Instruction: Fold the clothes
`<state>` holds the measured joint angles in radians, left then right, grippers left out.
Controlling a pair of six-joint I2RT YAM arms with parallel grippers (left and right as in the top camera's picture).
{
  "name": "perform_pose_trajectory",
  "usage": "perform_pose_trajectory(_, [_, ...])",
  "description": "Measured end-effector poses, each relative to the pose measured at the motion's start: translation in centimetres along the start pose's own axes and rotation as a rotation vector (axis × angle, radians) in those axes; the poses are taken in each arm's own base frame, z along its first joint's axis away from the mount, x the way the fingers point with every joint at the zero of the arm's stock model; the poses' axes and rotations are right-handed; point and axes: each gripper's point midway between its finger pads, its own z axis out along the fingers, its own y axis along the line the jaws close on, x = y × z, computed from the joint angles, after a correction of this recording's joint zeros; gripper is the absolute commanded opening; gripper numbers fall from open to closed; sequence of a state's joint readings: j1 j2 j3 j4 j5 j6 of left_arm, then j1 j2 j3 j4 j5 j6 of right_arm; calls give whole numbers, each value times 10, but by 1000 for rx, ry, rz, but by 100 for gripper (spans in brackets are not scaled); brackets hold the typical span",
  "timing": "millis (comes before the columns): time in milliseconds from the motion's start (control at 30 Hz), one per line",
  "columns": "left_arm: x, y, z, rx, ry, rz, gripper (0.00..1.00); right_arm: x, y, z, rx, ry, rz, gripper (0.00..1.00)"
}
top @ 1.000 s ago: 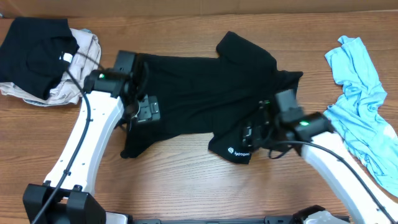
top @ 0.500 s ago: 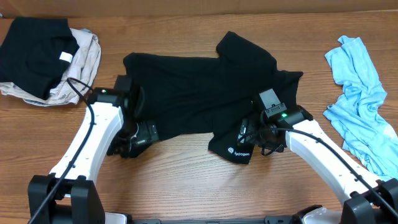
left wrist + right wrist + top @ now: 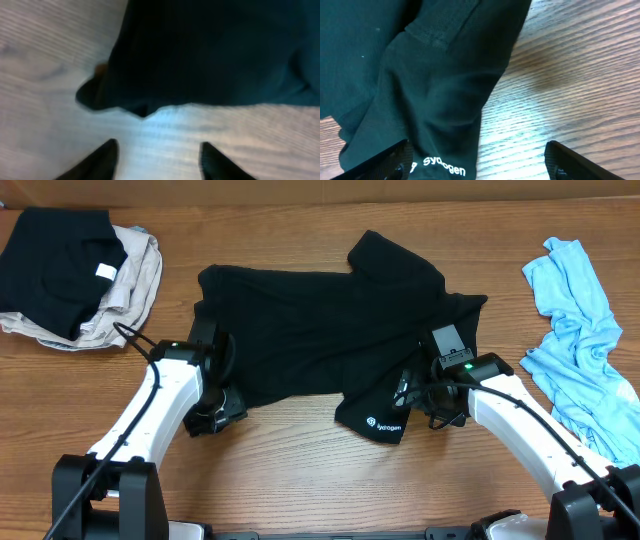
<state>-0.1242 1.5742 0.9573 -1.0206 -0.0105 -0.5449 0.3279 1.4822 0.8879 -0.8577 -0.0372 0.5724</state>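
A black T-shirt lies spread out in the middle of the wooden table, with one sleeve carrying a white logo folded toward the front. My left gripper is open and empty, hovering over bare wood just in front of the shirt's lower left corner; its fingers touch nothing. My right gripper is open. In the right wrist view its fingers straddle the edge of the logo sleeve, one over cloth and one over wood.
A stack of folded clothes, black on beige, sits at the back left. A crumpled light blue garment lies along the right edge. Bare wood runs along the front.
My left gripper has moved from the shirt's left side toward the front, to its lower left corner. My right arm has shifted slightly right and stays by the logo sleeve.
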Motion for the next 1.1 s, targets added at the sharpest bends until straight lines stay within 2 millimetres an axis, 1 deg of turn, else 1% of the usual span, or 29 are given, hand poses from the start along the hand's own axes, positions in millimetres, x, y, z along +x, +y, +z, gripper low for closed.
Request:
perform_pose_trajectory(133, [-4,-1,12,10,-32,-4,51,-2,1,0,-5,-7,-1,88])
perform_pose_trajectory(167, [-3,-1,17,13,-38,-4,51,-3,2,0,-7,-10,-1,88])
perform_pose_trajectory(300, [0,7,30,-16,-46,-3,50,-3,3,0,-10,-14,-1,88])
perform_pose_trajectory(367, [-5,13,31,-48,-75,8,48,-3,2,0,-10,-14,-1,88])
perform_pose_trajectory(533, [-26,20,27,-110,-177,55,43,-3,3,0,-10,-14,-1,88])
perform_pose_trajectory(667, [-42,16,24,-107,-245,80,39,-3,3,0,-10,-14,-1,88])
perform_pose_trajectory(800, [-49,10,23,-83,-270,116,41,-3,2,0,-10,-14,-1,88])
perform_pose_trajectory(900, [-47,4,24,-55,-259,167,41,-3,2,0,-9,-13,-1,88])
perform_pose_trajectory(1000, [-41,-1,26,-30,-228,225,40,-3,2,0,-10,-14,-1,88])
perform_pose_trajectory(1100, [-33,-1,27,-25,-195,269,31,-3,2,0,-10,-14,-1,88])
